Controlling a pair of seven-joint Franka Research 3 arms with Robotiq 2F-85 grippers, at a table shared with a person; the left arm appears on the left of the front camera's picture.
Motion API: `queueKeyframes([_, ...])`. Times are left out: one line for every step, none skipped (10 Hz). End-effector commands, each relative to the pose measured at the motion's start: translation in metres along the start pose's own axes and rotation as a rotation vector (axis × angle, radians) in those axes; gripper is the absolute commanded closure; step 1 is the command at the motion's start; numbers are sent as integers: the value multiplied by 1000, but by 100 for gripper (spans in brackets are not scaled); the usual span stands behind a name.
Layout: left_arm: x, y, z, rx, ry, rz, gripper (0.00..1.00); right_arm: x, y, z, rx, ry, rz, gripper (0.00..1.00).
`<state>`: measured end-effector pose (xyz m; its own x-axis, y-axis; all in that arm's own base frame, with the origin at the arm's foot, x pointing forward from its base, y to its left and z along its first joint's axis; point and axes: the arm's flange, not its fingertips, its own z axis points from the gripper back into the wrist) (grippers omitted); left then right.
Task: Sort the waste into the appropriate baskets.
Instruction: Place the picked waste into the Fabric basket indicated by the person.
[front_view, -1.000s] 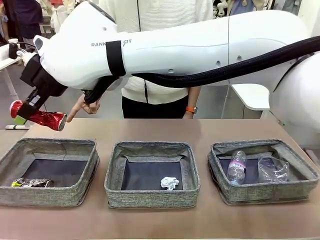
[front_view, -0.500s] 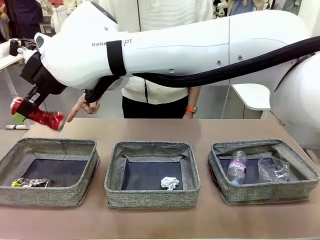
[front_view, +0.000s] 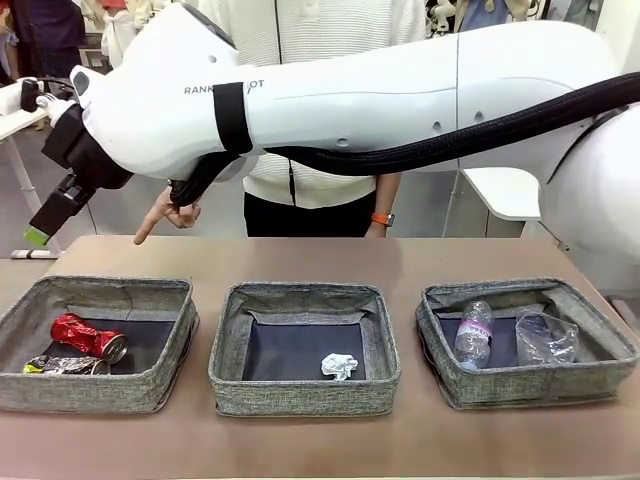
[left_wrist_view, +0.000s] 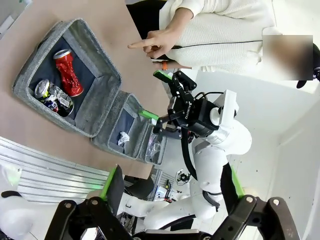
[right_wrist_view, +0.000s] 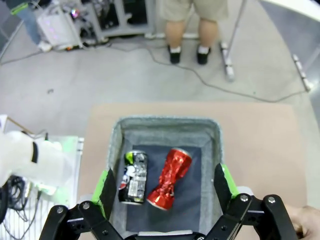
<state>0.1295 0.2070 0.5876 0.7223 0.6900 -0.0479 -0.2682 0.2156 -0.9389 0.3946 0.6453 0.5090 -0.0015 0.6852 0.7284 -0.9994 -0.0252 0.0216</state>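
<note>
Front view: the right arm reaches across to the left, its claw spread wide and empty above the left grey woven-fabric basket on the brown desk, where the crushed red can lies beside the dark printed can. The right wrist view looks down at a slant on both cans side by side, touching. The left wrist view shows the left claw open, empty, and a person's pointing hand beyond.

Right arm reaching across to the left, right pincer spread wide, left pincer spread wide
</note>
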Motion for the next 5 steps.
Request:
queueKeyframes([-4, 3, 3, -17, -12, -10, 0, -4, 1, 4, -9, 11, -31, 0])
queueKeyframes([-4, 3, 3, -17, -12, -10, 0, -4, 1, 5, -17, 26, -43, 0])
queueKeyframes([-4, 3, 3, -17, -12, -10, 0, -5, 1, 7, -31, 52, -65, 0])
queueKeyframes([-4, 3, 3, -17, -12, -10, 0, -6, 1, 12, -73, 122, -127, 0])
queueKeyframes([-4, 3, 3, -17, -12, -10, 0, -8, -1, 23, -60, 150, -170, 0])
